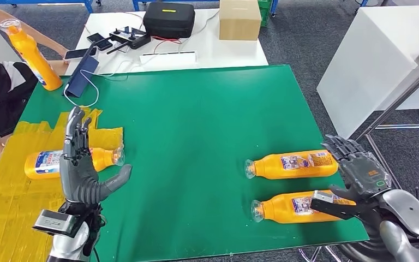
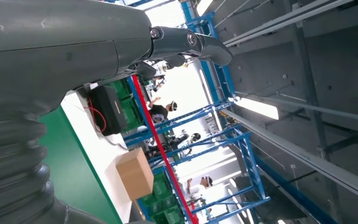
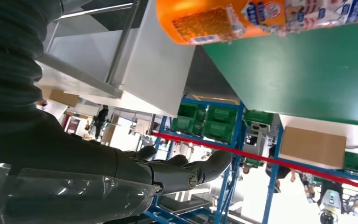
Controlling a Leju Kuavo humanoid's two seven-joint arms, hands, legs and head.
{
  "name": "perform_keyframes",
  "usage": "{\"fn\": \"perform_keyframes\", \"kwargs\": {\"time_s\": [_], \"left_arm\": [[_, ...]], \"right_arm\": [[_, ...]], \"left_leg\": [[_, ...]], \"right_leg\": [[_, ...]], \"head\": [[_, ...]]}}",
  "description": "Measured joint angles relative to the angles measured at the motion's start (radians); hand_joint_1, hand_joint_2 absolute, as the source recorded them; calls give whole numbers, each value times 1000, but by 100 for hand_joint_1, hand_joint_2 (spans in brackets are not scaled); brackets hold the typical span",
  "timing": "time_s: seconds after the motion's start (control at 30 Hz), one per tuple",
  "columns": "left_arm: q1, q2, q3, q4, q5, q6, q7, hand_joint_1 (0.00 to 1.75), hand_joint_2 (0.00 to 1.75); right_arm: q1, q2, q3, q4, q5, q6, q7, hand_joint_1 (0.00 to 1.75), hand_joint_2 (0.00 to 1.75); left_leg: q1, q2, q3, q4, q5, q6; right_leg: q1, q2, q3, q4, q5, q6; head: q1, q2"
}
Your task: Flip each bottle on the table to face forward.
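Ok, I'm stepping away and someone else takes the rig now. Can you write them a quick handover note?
Left hand: open, raised above the near left of the green table, holding nothing.
Right hand: open, at the base ends of the two right bottles.
Bottles: far right bottle and near right bottle lie on their sides; left bottle lies on the yellow sheet. A person holds a fourth bottle at the far left corner.
Done: cannot tell.
Left: check and turn the three lying bottles.

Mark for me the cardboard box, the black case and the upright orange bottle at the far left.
cardboard box (image 1: 240, 21): head view, front face.
black case (image 1: 169, 17): head view, middle of the lid.
upright orange bottle (image 1: 31, 53): head view, orange body above the label.
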Motion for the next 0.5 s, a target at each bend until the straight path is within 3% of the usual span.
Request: {"fn": "perform_keyframes", "kwargs": {"time_s": [0.5], "left_arm": [[-21, -3, -20, 17, 7, -17, 13, 0, 175]], "right_arm": [[-227, 141, 158, 352, 114, -80, 69, 0, 175]], "left_leg": [[0, 0, -1, 0, 0, 0]], "right_leg": [[0, 0, 0, 0, 0, 0]], "head": [[0, 0]]}}
